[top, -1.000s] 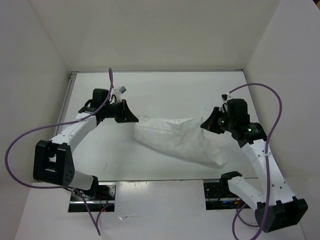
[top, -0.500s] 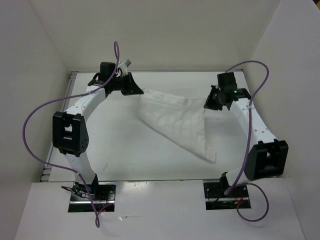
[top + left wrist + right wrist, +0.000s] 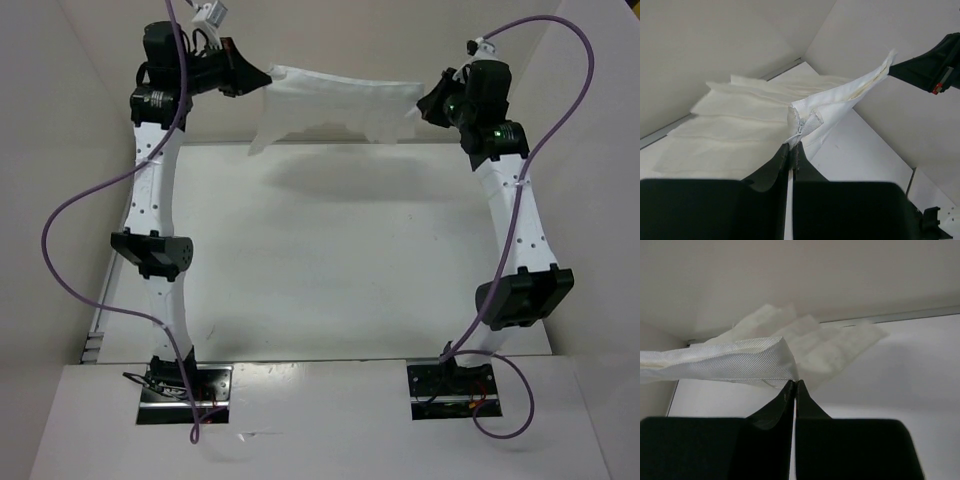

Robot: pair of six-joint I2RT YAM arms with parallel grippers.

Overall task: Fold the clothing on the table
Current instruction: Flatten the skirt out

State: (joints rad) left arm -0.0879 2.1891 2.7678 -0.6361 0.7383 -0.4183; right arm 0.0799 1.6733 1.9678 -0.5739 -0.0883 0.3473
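The white clothing [image 3: 335,98] hangs stretched in the air at the far end of the table [image 3: 330,260], held up at both top corners. My left gripper [image 3: 262,78] is shut on its left corner, where a zipper end [image 3: 807,121] shows just above the fingertips. My right gripper [image 3: 416,113] is shut on the right corner, a twill-woven hem [image 3: 740,362] running off to the left. In the left wrist view the clothing [image 3: 755,120] spreads away toward the right gripper [image 3: 892,70]. The lower edge hangs loose, its left part lower.
White upright walls [image 3: 80,110] close in the table on the left, right and far sides. A thin metal rail [image 3: 120,240] runs along the left edge. Purple cables [image 3: 75,210] loop off both arms. The arm bases [image 3: 185,385] sit at the near edge.
Both arms have reached far forward and upward, carrying the clothing from the middle of the table off its surface. It now hangs spread between them at the back wall.
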